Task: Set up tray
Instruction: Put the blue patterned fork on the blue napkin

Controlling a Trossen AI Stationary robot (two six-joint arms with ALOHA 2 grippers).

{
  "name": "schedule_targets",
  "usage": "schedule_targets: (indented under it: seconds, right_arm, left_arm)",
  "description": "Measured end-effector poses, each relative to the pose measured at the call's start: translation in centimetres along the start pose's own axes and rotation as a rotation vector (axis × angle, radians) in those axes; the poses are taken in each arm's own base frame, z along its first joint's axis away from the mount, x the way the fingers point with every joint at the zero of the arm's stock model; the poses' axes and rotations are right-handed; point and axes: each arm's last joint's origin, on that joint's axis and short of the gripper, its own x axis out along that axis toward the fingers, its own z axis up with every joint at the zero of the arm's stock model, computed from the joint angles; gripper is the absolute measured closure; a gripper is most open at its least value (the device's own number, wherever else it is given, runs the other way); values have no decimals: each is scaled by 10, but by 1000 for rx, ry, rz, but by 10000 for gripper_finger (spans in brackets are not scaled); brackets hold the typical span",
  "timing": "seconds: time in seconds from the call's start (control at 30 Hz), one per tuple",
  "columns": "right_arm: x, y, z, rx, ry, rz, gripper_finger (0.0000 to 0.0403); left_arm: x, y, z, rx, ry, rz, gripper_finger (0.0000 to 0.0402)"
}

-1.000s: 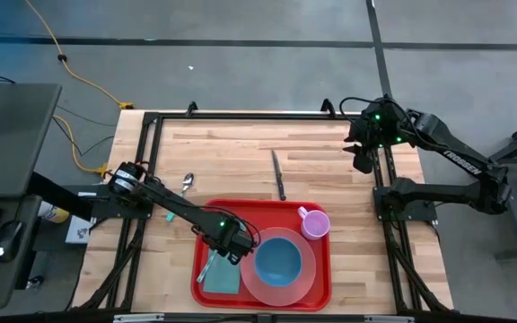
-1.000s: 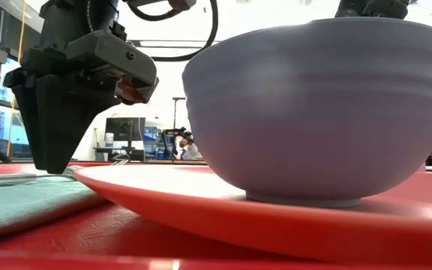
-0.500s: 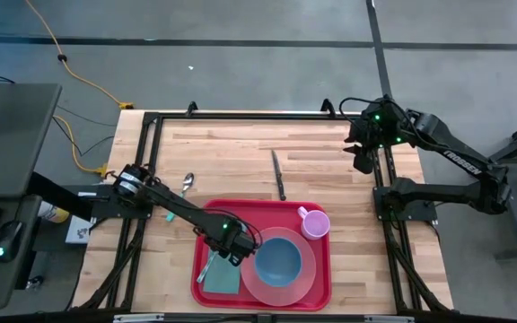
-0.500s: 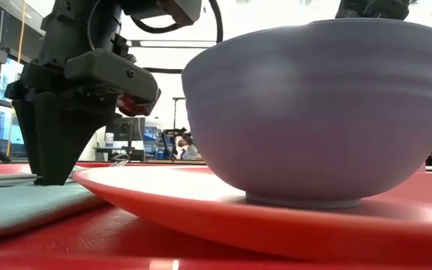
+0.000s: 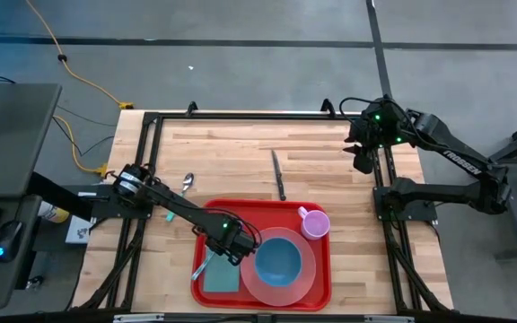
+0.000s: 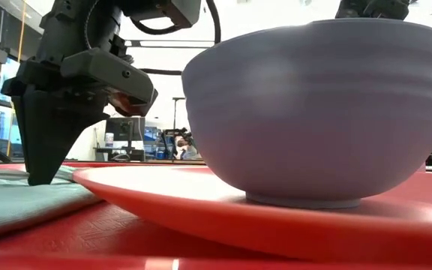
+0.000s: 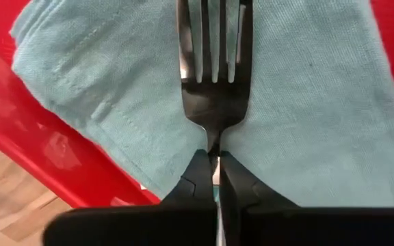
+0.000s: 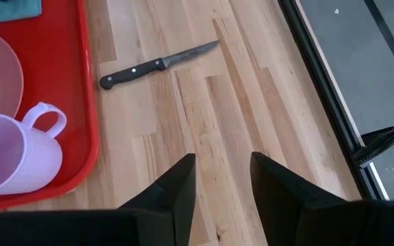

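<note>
Nearby, bowl on plate

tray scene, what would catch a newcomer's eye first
The big red tray at the table's near edge stands out, with a blue bowl on a pink plate and a pink cup at its far corner. At the tray's left side, the left tool is shut on a fork lying on a teal napkin.
</note>
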Motion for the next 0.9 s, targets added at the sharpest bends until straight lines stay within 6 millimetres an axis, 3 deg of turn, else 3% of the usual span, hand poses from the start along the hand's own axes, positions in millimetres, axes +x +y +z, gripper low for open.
schedule_targets:
  seconds: [0.4,0.9]
  right_arm:
    - [0,0,0,-1,-3,-1,284]
    - [0,0,0,-39,-4,13,284]
  left_arm:
    - [-15,-11,0,2,-11,-52,377]
    - [-29,-21,3,-305,-79,-122,376]
